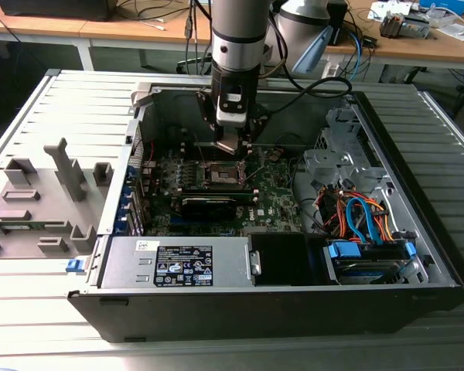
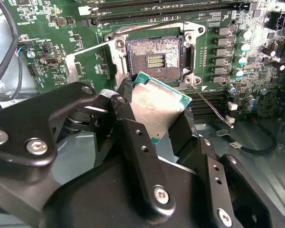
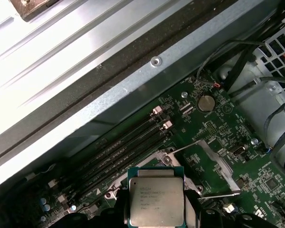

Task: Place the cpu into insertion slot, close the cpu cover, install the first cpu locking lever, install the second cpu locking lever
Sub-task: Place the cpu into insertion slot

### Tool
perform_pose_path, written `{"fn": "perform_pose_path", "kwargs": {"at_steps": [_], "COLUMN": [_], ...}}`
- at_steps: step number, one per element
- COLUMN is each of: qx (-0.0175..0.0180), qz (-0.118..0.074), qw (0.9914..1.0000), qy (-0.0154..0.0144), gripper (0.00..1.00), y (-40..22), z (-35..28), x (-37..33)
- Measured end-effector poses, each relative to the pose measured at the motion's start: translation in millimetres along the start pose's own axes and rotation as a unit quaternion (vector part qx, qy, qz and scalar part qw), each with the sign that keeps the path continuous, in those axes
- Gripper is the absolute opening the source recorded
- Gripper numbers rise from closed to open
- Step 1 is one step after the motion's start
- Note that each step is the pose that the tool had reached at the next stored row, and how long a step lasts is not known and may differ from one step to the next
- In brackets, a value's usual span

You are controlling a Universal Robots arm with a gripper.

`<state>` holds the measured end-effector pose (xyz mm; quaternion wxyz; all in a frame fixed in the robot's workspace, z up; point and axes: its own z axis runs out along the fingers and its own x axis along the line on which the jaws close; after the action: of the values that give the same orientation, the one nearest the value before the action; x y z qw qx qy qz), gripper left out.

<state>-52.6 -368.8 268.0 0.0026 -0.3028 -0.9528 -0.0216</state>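
While the slatted grey tabletop (image 1: pixel 31 325) stretches wide around it, the open computer case (image 1: pixel 278 309) lies on its side with its walls standing as a rim on every side, so the only open way in is from above. Wooden desks run along the far edge of the room. On the exterior view's left a grey plastic fixture (image 1: pixel 39 201) sits on the tabletop, right beside the case.

Inside the case, a power supply (image 1: pixel 178 263) fills the near wall, and a drive cage with blue and orange cables (image 1: pixel 363 216) crowds the exterior view's right. The green motherboard (image 1: pixel 274 197) covers the floor between them. The arm (image 1: pixel 236 31) comes straight down over the middle of the board, its wrist below the rim of the case and near the far wall.

Black memory slots (image 3: pixel 128 142) run between that wall and the insertion slot (image 2: pixel 154 59), whose gold contacts lie bare. The cpu cover (image 3: pixel 223 166) is swung open and rests to one side of the slot. A thin locking lever (image 2: pixel 211 104) sticks out free from the slot's corner.

The gripper (image 2: pixel 156 114) hangs just above the board at the slot's edge. Its black fingers (image 2: pixel 133 133) are clamped on two opposite edges of the cpu (image 3: pixel 156 202). The chip's silver top faces up, it looks tilted in the second wrist view, and it is not seated.
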Motion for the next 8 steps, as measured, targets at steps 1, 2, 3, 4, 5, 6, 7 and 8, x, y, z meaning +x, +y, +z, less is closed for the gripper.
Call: {"fn": "perform_pose_path", "kwargs": {"at_steps": [1,2,3,4,5,6,7,8], "qx": [0.0000,-0.0001,-0.0001,-0.0001,-0.0001,-0.0001,-0.0002,-0.0002], "qz": [0.002,0.003,0.004,0.005,0.006,0.008,0.008,0.009], "qw": [1.00000,1.00000,0.99999,0.99999,0.99998,0.99997,0.99997,0.99996], "qy": [-0.0001,-0.0001,-0.0002,-0.0002,-0.0002,-0.0003,-0.0003,-0.0004], "gripper": [0.55,0.55,0.55,0.55,0.55,0.55,0.55,0.55], "y": [0.0,0.0,0.0,0.0,0.0,0.0,0.0,0.0], "z": [0.1,0.1,0.1,0.1,0.2,0.2,0.3,0.3], "x": [0.0,0.0,0.0,0.0,0.0,0.0,0.0,0.0]}}
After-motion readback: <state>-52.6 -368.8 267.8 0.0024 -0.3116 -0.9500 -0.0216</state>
